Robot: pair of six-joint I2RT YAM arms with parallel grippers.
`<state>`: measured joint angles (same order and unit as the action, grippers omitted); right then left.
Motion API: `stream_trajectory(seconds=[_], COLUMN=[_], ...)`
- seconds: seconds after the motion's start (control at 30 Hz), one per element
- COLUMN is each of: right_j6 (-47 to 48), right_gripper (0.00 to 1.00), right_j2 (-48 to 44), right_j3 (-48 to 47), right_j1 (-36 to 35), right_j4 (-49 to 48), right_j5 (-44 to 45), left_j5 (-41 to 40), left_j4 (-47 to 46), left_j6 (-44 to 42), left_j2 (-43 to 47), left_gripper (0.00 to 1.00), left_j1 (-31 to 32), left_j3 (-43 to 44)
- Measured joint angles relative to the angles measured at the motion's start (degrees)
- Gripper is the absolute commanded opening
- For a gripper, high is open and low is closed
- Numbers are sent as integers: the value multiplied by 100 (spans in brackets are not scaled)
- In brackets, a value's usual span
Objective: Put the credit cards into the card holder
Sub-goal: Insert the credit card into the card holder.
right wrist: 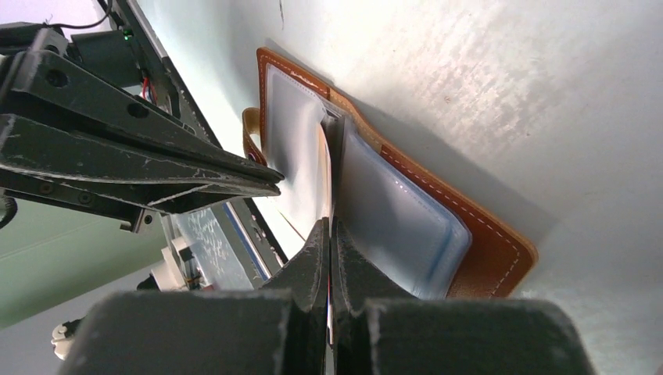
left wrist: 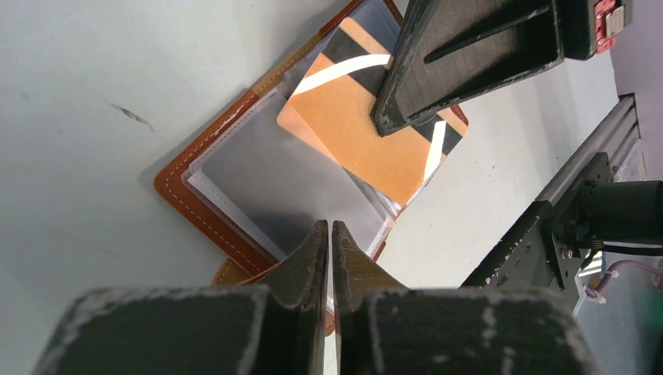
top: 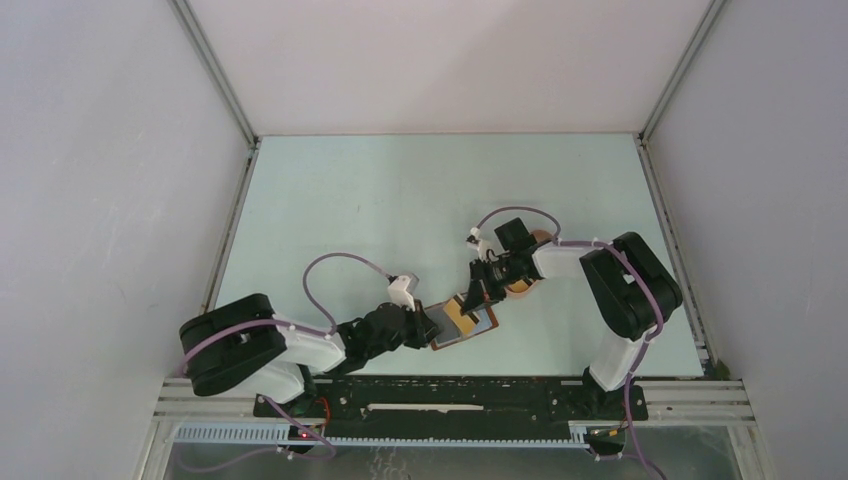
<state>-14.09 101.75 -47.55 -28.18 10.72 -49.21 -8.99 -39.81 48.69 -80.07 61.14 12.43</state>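
We see the right fingers (right wrist: pixel 309 262) clamped on an orange card (left wrist: pixel 352 133), held edge-on just ahead of them at the fold of the open card holder (left wrist: pixel 266 172). The holder lies on the counter (left wrist: pixel 94 78), and the left fingers (left wrist: pixel 305 266) pinch its near edge.

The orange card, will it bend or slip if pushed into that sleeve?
Probably stiff: the orange card looks flat though the right gripper holds only one side. Likely slippery, given its smooth face. The clear sleeves of the card holder look floppy.
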Motion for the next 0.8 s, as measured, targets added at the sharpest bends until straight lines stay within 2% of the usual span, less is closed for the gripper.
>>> stream_trajectory(seconds=[0.8], right_j6=[-321], right_gripper=[0], right_j2=[35], right_j3=[192], right_j1=[-15], right_j4=[-518], right_j5=[-146], left_j5=[17], left_j4=[-83], left_j6=[52], left_j2=[-105], left_gripper=[8], left_j1=[0], left_j3=[2])
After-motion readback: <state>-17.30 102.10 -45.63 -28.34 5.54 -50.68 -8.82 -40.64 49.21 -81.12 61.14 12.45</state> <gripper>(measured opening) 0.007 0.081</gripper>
